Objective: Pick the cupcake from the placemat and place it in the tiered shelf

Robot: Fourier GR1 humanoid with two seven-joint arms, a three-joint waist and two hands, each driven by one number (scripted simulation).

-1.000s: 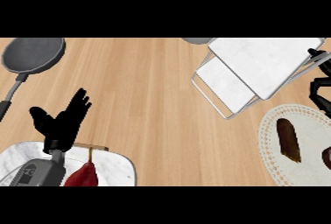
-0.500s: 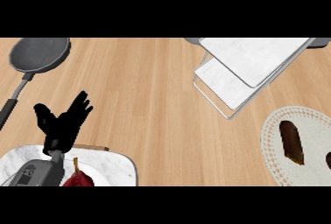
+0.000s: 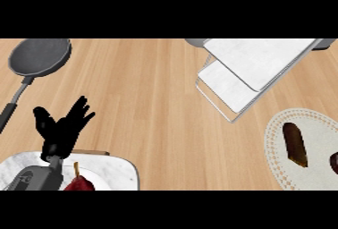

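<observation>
You see the wooden counter (image 3: 152,89) carrying the tiered shelf (image 3: 254,71) at upper right, with the placemat (image 3: 280,143) below it; the dark cupcake (image 3: 335,162) sits at the placemat's right edge. Your left hand (image 3: 61,129) rests at lower left, fingers released, upright.

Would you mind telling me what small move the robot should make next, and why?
Probably bring a robot hand toward the placemat at the right. The dark item at its right edge, possibly the cupcake, lies untouched, no right hand shows, and the left robot hand is open at lower left, far away. The tiered shelf stands just above the placemat.
</observation>
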